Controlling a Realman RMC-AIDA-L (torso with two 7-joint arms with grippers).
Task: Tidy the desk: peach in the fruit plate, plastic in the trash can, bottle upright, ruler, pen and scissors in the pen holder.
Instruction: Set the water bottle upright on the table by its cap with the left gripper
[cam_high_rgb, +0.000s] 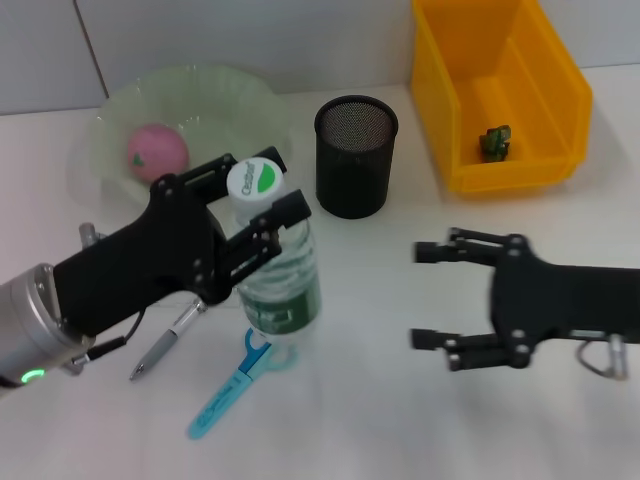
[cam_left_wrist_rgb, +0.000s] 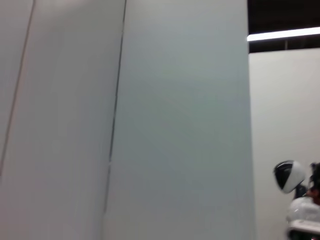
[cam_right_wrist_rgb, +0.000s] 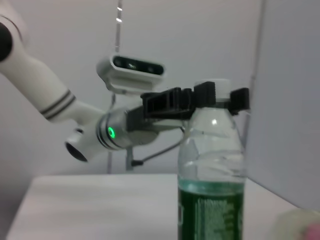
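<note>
The clear bottle (cam_high_rgb: 278, 285) with a green label and white cap is held upright above the desk. My left gripper (cam_high_rgb: 268, 184) is shut on its neck just under the cap; the right wrist view shows the same grip, left gripper (cam_right_wrist_rgb: 212, 98) on the bottle (cam_right_wrist_rgb: 212, 170). The pink peach (cam_high_rgb: 157, 150) lies in the pale green fruit plate (cam_high_rgb: 235, 92). A silver pen (cam_high_rgb: 166, 344) and blue scissors (cam_high_rgb: 232, 388) lie flat by the bottle's base. Green plastic (cam_high_rgb: 495, 142) sits in the yellow trash can (cam_high_rgb: 500, 175). The black mesh pen holder (cam_high_rgb: 355, 160) stands behind. My right gripper (cam_high_rgb: 418, 296) hovers open to the right. The ruler is out of view.
The white desk runs back to a pale wall behind the plate and bin. Bare desk lies between the bottle and my right gripper. The left wrist view shows mostly wall panels.
</note>
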